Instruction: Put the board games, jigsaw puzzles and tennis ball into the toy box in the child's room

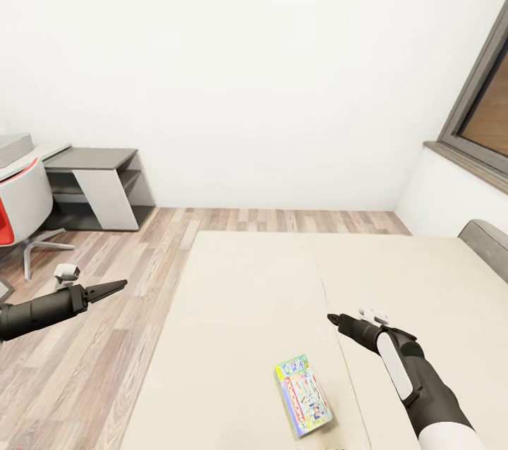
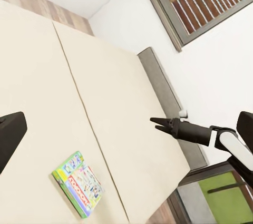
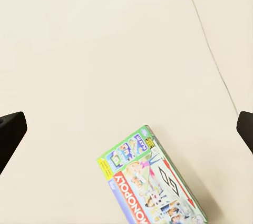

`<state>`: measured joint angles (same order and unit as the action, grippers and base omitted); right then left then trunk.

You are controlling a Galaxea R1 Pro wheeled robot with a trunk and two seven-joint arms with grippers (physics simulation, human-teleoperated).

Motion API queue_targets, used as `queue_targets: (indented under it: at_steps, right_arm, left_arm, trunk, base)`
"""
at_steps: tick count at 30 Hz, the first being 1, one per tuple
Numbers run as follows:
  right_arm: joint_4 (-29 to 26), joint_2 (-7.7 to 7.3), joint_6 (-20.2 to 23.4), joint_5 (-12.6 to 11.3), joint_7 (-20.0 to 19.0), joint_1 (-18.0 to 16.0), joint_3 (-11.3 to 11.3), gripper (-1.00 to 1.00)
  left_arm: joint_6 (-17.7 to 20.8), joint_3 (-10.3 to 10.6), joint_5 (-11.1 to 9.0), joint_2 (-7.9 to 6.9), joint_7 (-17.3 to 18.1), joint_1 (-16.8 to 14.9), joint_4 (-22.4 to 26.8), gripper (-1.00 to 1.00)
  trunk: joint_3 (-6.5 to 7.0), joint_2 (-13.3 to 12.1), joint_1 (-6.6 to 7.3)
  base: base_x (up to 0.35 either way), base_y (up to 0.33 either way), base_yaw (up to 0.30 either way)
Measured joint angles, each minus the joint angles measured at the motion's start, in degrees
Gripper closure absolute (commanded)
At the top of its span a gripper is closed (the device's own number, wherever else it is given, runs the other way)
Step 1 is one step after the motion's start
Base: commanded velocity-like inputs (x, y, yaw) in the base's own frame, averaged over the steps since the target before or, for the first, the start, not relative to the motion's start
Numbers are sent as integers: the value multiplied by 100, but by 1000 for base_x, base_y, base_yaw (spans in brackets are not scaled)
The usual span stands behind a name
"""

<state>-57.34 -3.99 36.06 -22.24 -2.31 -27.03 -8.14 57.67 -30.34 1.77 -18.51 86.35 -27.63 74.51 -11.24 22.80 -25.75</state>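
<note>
Beige bed mostly bare; board game near front edge; both jaws look open.

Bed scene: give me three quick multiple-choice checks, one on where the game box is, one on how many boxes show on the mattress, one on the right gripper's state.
1. Where does the game box lie?
A. On the bed
B. On the floor
C. On the dark desk

2. How many game boxes show on the bed?
A. Three
B. Two
C. One

3. What is the right gripper doing?
A. Clamped on the box
B. Empty, above the bed
C. Carrying a ball

Answers:
1. A: the box lies flat on the beige mattress, near its foot edge in the head view.
2. C: a single green-edged box lettered "MONOPOLY" shows on the mattress.
3. B: the gripper hangs over bare mattress beside the box, with nothing between its fingers.
</note>
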Motion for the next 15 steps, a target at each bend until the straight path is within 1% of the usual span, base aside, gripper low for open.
queue_targets:
  at_steps: [15]
  right_arm:
    - [0,2,4,-2,0,0,0,-100]
  left_arm:
    - [0,13,-3,4,-6,0,0,-100]
  trunk:
    - [-142,0,0]
  base:
    - [0,0,0]
